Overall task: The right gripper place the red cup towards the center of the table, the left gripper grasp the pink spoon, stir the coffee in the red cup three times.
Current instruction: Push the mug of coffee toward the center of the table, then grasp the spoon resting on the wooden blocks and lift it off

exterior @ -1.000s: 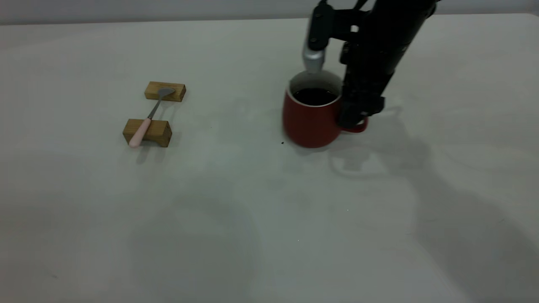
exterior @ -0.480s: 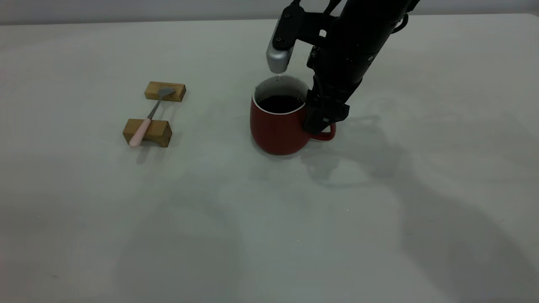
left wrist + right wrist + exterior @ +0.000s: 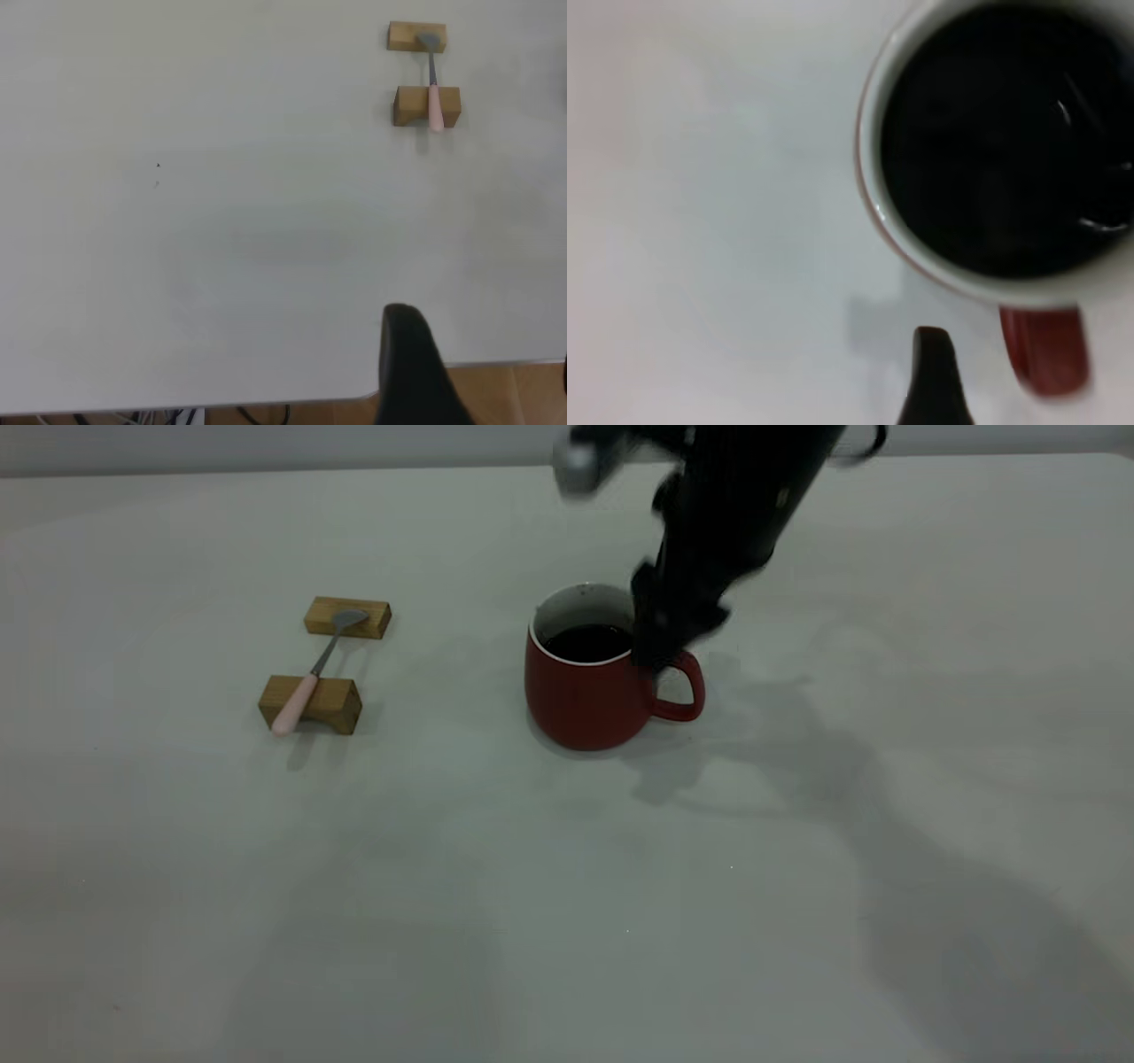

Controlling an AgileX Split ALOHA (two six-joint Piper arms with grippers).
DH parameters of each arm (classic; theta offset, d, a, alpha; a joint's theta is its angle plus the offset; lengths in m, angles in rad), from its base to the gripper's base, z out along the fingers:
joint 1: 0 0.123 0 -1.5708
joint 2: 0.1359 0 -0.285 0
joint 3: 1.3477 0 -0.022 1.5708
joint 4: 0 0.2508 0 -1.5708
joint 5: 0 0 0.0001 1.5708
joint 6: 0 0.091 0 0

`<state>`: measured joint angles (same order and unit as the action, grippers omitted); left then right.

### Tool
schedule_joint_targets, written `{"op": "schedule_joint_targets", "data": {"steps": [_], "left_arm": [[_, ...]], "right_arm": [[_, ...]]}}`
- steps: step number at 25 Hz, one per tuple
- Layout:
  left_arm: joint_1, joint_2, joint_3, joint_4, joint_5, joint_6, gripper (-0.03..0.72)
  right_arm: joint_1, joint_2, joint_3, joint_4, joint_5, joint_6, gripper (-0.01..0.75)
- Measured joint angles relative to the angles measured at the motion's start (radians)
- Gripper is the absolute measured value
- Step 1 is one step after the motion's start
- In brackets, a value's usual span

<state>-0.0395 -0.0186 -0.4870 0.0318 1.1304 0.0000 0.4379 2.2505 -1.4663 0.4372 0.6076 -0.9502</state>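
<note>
Right gripper [image 3: 660,651] above red cup [image 3: 589,691] handle, grip state unclear; no legible writing.

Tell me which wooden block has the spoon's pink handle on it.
The nearer block in the exterior view; the pink spoon rests its metal bowl on the farther block.

Glossy ceramic red cup [image 3: 586,693], matt smooth table [image 3: 567,886], two wooden blocks [image 3: 311,703], metal-necked pink spoon [image 3: 312,675]

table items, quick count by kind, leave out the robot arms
wooden blocks: 2
pink spoon: 1, lying across both blocks
red cup: 1, with coffee in it
total: 4
</note>
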Motion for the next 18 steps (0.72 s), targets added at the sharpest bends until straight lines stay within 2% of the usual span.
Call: {"op": "schedule_joint_targets", "data": {"steps": [5, 11, 14, 18], "left_arm": [[0.0, 0.0, 0.0, 0.0, 0.0, 0.0, 0.478], [0.0, 0.0, 0.0, 0.0, 0.0, 0.0, 0.478], [0.0, 0.0, 0.0, 0.0, 0.0, 0.0, 0.478], [0.0, 0.0, 0.0, 0.0, 0.0, 0.0, 0.478]], "right_arm": [[-0.04, -0.213, 0.0, -0.043, 0.216, 0.253, 0.595], [-0.066, -0.515, 0.0, -0.086, 0.547, 0.537, 0.591], [-0.066, -0.634, 0.0, -0.13, 0.606, 0.637, 0.593], [-0.066, -0.8, 0.063, -0.179, 0.612, 0.688, 0.606]]}}
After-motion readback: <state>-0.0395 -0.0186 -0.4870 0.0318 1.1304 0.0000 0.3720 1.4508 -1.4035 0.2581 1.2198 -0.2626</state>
